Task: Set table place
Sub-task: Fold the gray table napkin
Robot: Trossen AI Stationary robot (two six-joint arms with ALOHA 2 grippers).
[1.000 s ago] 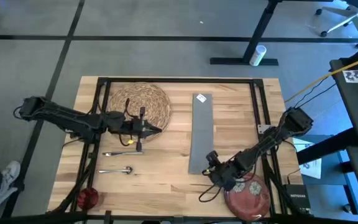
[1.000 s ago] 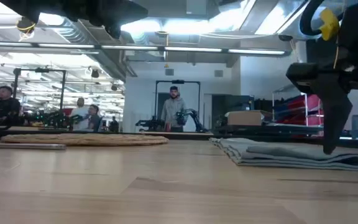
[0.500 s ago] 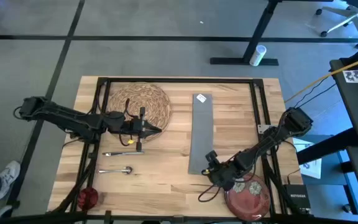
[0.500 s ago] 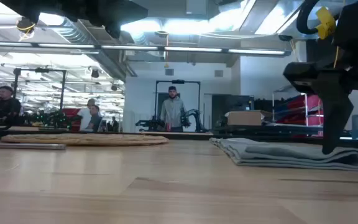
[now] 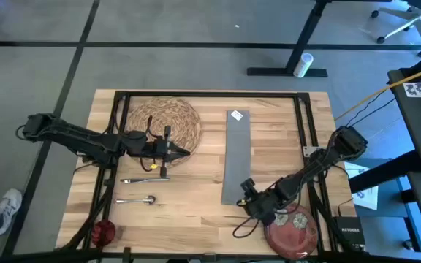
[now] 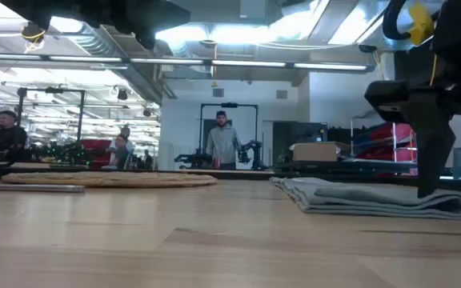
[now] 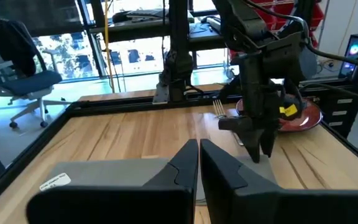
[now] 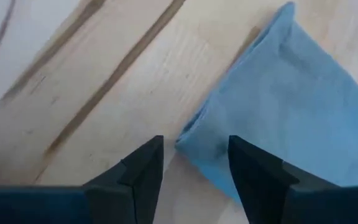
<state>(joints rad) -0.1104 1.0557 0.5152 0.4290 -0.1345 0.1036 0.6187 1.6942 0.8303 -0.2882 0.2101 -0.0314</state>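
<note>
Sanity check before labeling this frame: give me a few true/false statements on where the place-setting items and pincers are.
1. The plate sits on the woven mat. False: it lies at the table's near right edge, the mat far left.
2. The right pincer is open over a napkin corner. True.
3. The left pincer is wide open. False: shut.
4. The red cup stands at the near left corner. True.

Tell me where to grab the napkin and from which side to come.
Grip the napkin at its near corner, where the right gripper hangs open with the corner between its fingertips. Come straight down from above: the cloth lies flat on the table, and its folded edge is thick enough for a finger to slip under, judging by the low view.
</note>
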